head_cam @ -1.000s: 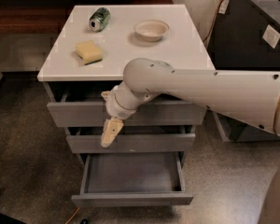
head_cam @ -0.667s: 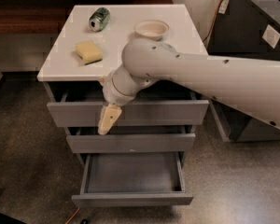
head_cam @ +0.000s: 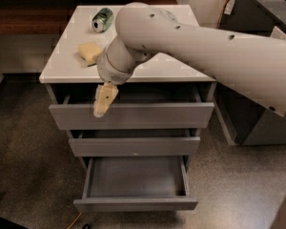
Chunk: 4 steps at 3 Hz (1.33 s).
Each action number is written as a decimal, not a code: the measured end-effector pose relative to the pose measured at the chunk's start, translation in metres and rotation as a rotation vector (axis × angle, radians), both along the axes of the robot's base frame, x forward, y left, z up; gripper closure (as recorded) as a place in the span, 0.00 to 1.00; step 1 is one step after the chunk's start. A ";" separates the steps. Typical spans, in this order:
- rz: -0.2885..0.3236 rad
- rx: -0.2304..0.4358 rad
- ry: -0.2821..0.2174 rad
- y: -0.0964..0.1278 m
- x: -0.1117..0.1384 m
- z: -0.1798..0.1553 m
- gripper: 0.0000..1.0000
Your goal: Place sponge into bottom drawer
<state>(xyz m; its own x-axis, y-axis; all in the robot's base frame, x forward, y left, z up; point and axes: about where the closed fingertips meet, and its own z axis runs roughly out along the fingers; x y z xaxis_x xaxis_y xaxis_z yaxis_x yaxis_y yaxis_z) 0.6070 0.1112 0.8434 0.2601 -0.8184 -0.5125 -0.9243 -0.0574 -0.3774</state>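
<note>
The pale yellow sponge [head_cam: 90, 52] lies on the white cabinet top [head_cam: 71, 66] near its left front. The bottom drawer [head_cam: 136, 182] is pulled open and its shallow grey box holds nothing. My gripper [head_cam: 105, 100] hangs in front of the top drawer's front, just below the cabinet's front edge and a little right of and below the sponge. It holds nothing that shows. My big grey arm crosses the top from the right and hides the white bowl.
A green can [head_cam: 103, 19] lies on its side at the back left of the top. The top drawer [head_cam: 133, 113] and middle drawer [head_cam: 133, 146] stand slightly out. A dark cabinet [head_cam: 262, 118] stands to the right. Speckled floor surrounds the unit.
My arm has risen and swung left and up, from in front of the middle drawer to the top drawer's front, closer to the sponge. The arm now covers the bowl.
</note>
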 end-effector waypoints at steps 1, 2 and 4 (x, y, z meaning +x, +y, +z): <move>-0.020 0.028 0.004 0.002 0.029 0.017 0.00; -0.038 0.060 0.018 0.003 0.051 0.022 0.00; -0.067 0.134 0.058 0.009 0.092 0.018 0.00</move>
<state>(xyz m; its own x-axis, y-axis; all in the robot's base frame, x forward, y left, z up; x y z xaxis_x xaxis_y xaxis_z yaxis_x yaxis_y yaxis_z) 0.6992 0.1199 0.8613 0.1739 -0.7560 -0.6310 -0.9447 0.0528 -0.3236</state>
